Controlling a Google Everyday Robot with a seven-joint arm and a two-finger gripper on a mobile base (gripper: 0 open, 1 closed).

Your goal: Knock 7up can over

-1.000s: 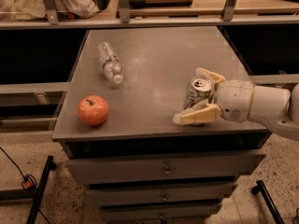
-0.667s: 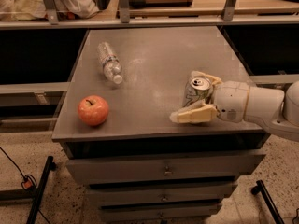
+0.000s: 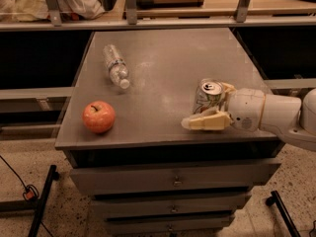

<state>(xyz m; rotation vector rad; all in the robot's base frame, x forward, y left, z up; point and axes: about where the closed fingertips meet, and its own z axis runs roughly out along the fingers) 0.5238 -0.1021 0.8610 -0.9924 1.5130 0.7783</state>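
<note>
The 7up can (image 3: 208, 97), silver-white with green markings and a pull-tab top, stands near the front right of the grey table (image 3: 163, 68), leaning slightly. My gripper (image 3: 205, 105) reaches in from the right and straddles the can. One cream finger (image 3: 205, 122) lies in front of the can, and the other finger (image 3: 227, 88) shows just behind it. The fingers stand apart with the can between them.
A red apple (image 3: 98, 116) sits at the table's front left. A clear plastic water bottle (image 3: 115, 66) lies on its side at the back left. A shelf with clutter (image 3: 74, 4) runs behind the table. Drawers (image 3: 173, 181) are below the front edge.
My gripper has barely moved. The can stays standing in about the same place. The apple and the bottle have not moved.
</note>
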